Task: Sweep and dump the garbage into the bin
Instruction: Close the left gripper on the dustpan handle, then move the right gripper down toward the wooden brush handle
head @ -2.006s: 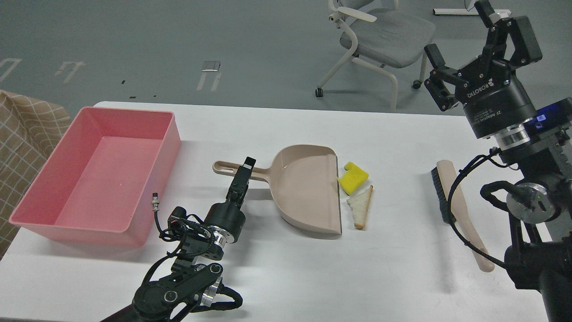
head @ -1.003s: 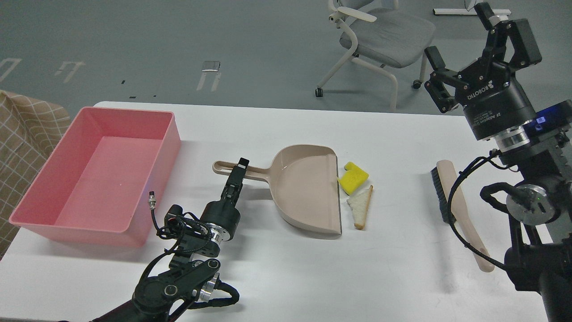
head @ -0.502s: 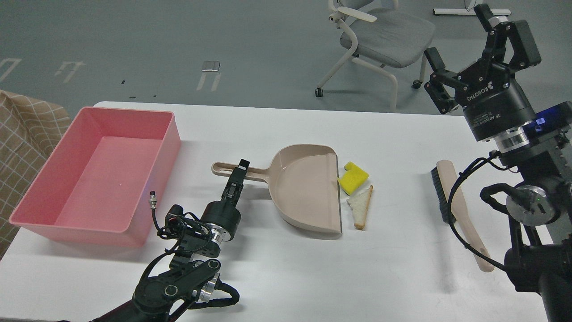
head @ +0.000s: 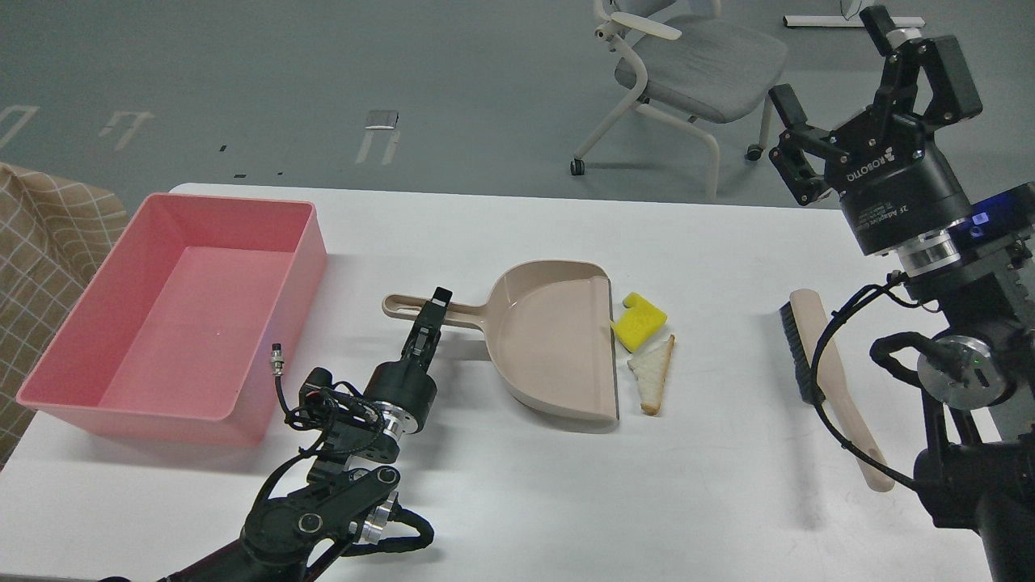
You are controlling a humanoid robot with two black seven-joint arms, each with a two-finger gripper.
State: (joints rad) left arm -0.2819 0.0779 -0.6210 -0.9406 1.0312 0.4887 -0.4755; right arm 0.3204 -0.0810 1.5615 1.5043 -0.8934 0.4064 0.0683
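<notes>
The yellow sponge block [head: 640, 321] and the triangular bread slice [head: 653, 372] lie on the white table [head: 566, 501], right by the open mouth of a beige dustpan [head: 550, 339]. My left gripper [head: 433, 311] sits on the dustpan's handle [head: 400, 305]; its fingers look pressed together around it. The pink bin [head: 182, 315] stands empty at the far left. My right gripper [head: 857, 81] is open and empty, raised high at the right, well above a beige brush [head: 837, 388] with black bristles.
The brush lies lengthwise at the table's right, under my right arm's cables. A grey office chair [head: 695, 61] stands on the floor beyond the table's far edge. A checked beige cloth [head: 40, 242] is at the left edge.
My left gripper slid slightly left along the dustpan handle and narrowed onto it; the dustpan shifted a touch left. My right gripper barely moved.
</notes>
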